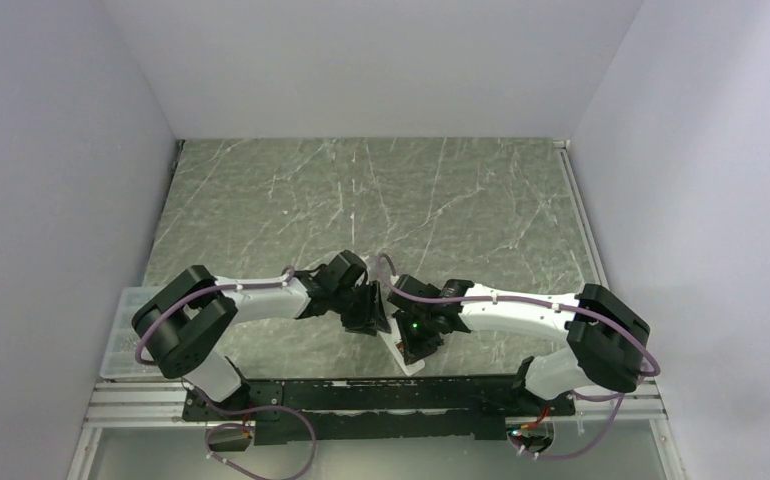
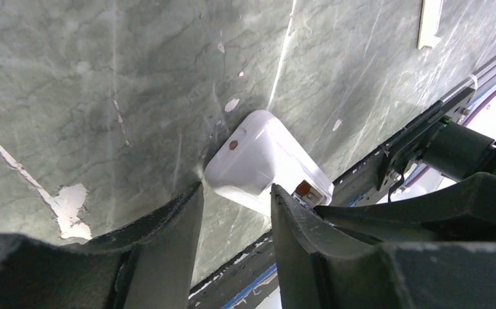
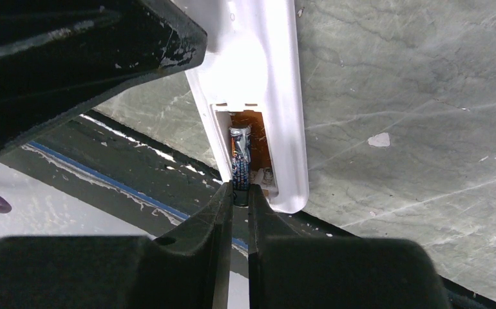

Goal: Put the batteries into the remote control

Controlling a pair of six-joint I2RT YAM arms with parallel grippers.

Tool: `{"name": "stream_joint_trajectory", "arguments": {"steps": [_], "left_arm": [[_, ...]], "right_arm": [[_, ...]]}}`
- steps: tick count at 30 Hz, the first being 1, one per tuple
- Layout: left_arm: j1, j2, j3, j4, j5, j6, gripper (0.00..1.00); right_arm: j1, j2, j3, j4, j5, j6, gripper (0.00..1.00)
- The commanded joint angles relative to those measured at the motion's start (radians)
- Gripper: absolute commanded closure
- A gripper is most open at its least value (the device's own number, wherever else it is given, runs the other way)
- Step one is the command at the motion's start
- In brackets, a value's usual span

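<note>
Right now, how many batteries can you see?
1. The battery lies in the open compartment of the remote, its near end pinched between the right fingers. The slot beside it looks empty. A second battery may be hidden out of view.

One slim white rectangular plastic remote control (image 3: 265, 64) and one small dark cylindrical battery (image 3: 240, 161) are counted. Two white-and-black robot arms (image 1: 261, 295) are seen, and one clear plastic tray (image 1: 121, 335) at the near left.

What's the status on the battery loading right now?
Right gripper shut on a battery lying in the remote control's open compartment. Left gripper jaws apart at the remote's end, grip unclear. Nothing blocking the compartment.
</note>
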State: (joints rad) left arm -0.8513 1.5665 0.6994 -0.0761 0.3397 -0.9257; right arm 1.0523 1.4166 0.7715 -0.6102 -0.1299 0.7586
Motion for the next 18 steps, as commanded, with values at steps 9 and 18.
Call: {"name": "stream_joint_trajectory", "arguments": {"steps": [9,18], "left_arm": [[0.023,0.055,0.039,-0.003,-0.024,0.023,0.51],[0.087,0.075,-0.009,0.093,0.044,-0.001,0.51]], "right_arm": [[0.002,-0.005,-0.03,0.092,0.05,-0.002,1.0],[0.003,-0.013,-0.044,0.107,0.046,0.001,1.0]]}}
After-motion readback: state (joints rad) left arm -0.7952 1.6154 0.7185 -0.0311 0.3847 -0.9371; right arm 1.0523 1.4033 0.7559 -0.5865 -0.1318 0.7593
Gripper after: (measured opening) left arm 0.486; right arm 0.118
